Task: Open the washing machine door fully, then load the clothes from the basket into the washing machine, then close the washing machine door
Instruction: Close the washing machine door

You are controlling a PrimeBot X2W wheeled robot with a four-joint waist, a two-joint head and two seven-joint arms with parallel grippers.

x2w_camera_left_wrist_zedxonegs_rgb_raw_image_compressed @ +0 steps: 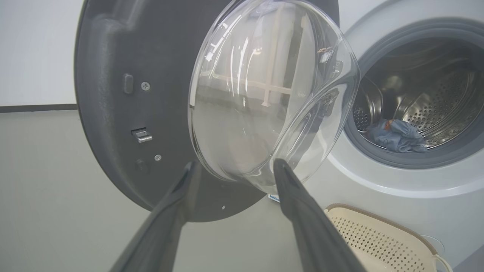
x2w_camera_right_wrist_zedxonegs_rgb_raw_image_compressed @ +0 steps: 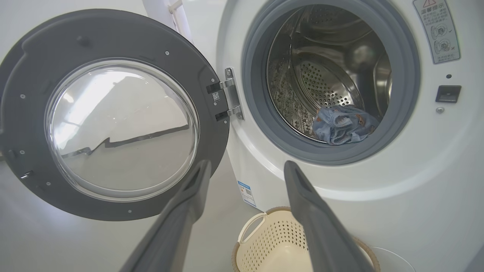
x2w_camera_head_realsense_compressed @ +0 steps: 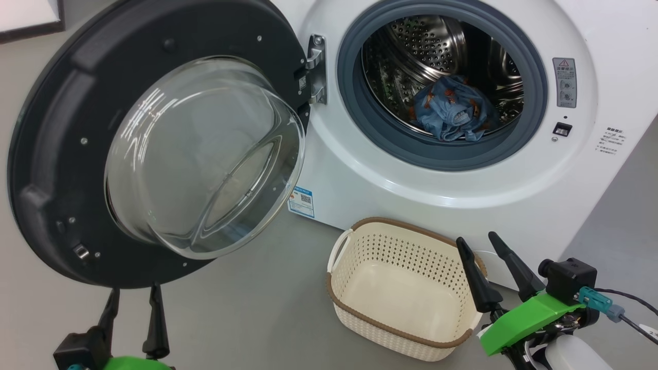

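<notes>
Door (x2w_camera_head_realsense_compressed: 51, 154) first: it stands wide open to the left of the washing machine (x2w_camera_head_realsense_compressed: 411, 190), and my left jaws sit right under its lower rim. Those jaws are spread and pinch nothing. Their two dark fingers (x2w_camera_head_realsense_compressed: 156, 324) point up at the black rim, and in the left wrist view the tips reach the bottom edge of the glass bowl (x2w_camera_left_wrist_zedxonegs_rgb_raw_image_compressed: 264, 94); I cannot tell whether they touch it. My right jaws are spread too, with nothing between them, and their fingers (x2w_camera_head_realsense_compressed: 475, 277) hang over the right end of the basket (x2w_camera_head_realsense_compressed: 401, 246). I see the basket on the floor (x2w_camera_head_realsense_compressed: 247, 318) just in front of the washing machine, its bare cream bottom showing. Further out, the door hangs from a metal hinge (x2w_camera_head_realsense_compressed: 316, 69) at the left of the opening, with its inner face and bowl turned toward me. Inside the grey ring (x2w_camera_head_realsense_compressed: 360, 123), the clothes (x2w_camera_head_realsense_compressed: 452, 113) lie as a blue bundle with orange prints, low at the front of the steel drum (x2w_camera_head_realsense_compressed: 426, 41). A blue sticker (x2w_camera_head_realsense_compressed: 302, 201) marks the washing machine's lower left corner.
</notes>
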